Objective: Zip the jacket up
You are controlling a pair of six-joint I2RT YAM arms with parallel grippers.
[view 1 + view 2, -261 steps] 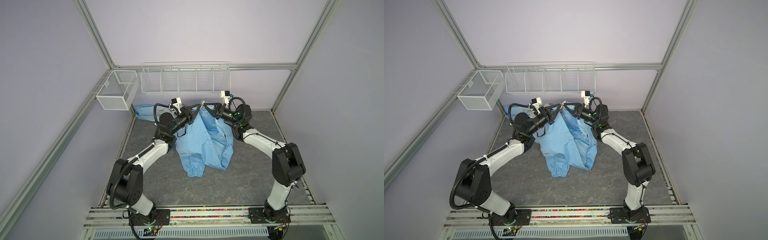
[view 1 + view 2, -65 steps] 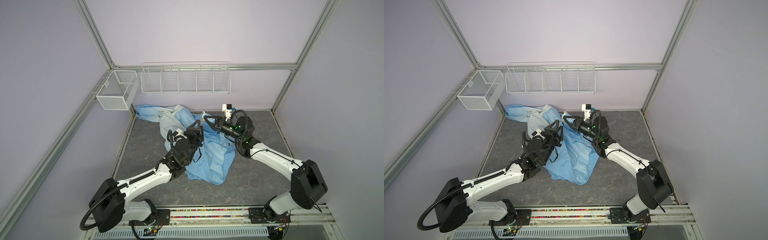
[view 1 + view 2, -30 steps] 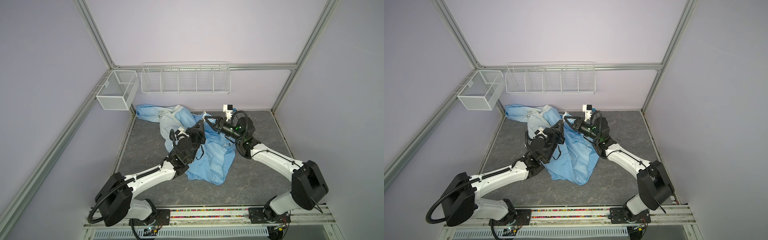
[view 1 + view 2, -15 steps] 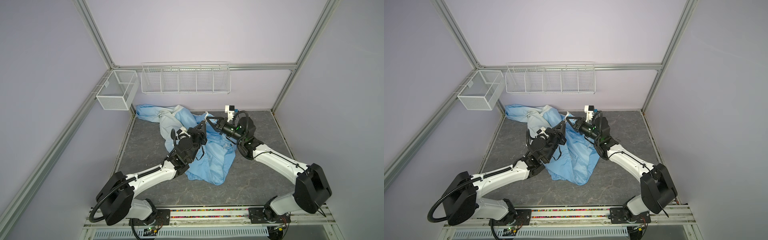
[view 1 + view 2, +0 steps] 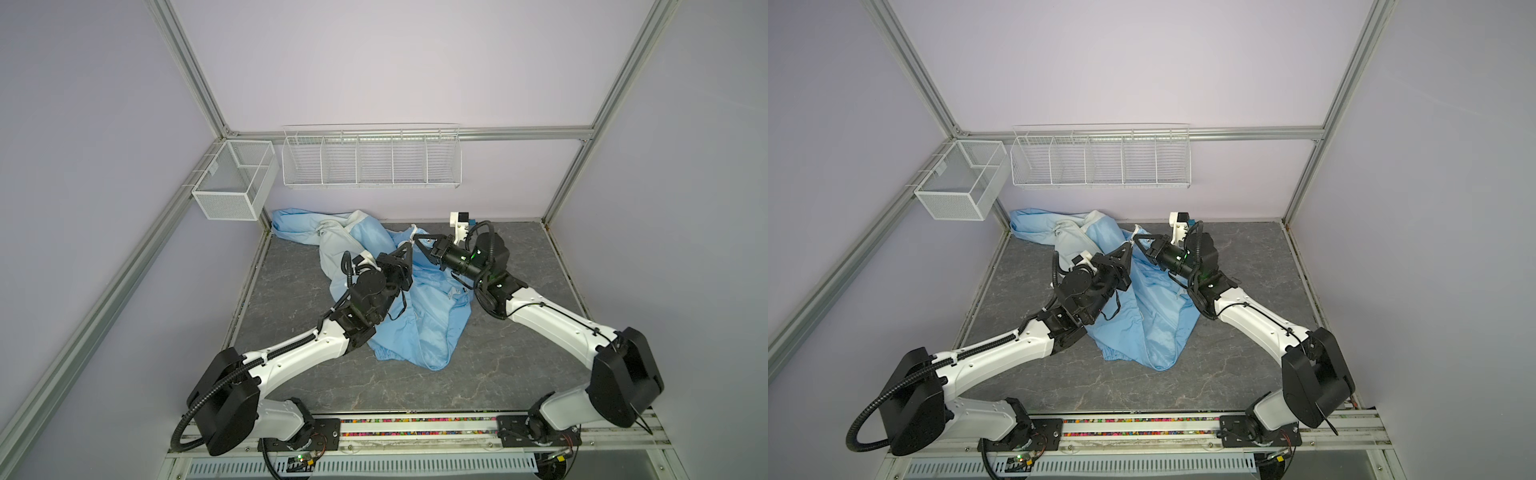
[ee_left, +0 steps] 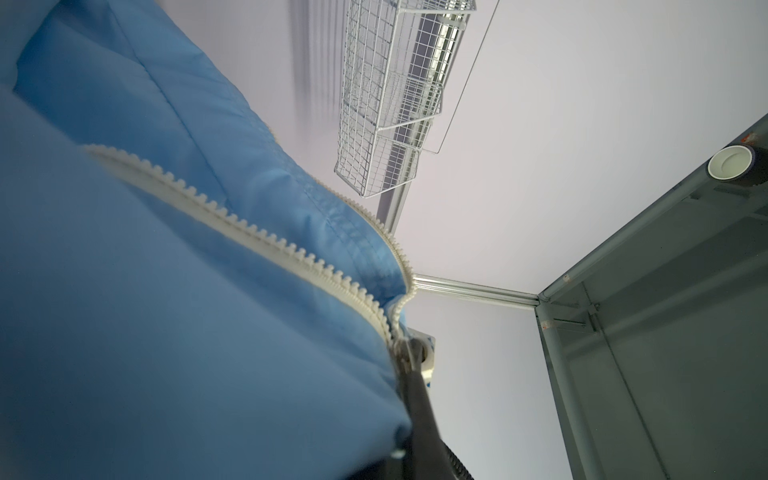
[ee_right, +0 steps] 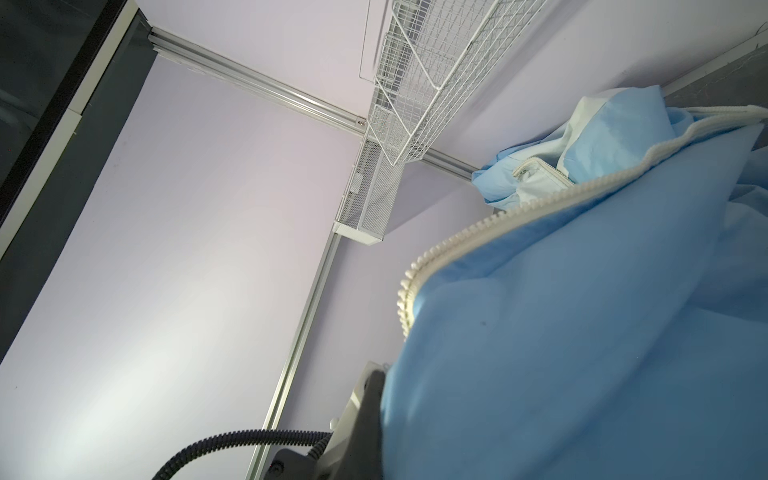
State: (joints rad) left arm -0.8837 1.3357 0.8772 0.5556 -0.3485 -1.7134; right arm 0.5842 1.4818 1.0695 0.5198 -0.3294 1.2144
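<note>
Left wrist view: the left gripper [image 6: 409,349] is clamped on the cream zipper [image 6: 291,253] edge of the jacket [image 5: 432,316], which lies heaped before the wire rack [image 5: 371,158]. The right gripper [image 5: 417,238] pinches the facing edge. Likely step: mating the 2 zipper ends, which needs fine alignment next.

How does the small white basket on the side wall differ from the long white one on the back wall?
The small basket is a boxy bin on the side rail; the long rack is wide and shallow on the back rail. The small basket's walls are fine mesh; the long rack's are spaced wires. The small basket shows one divider; the long rack has four. Both are white and hang from the frame.
</note>
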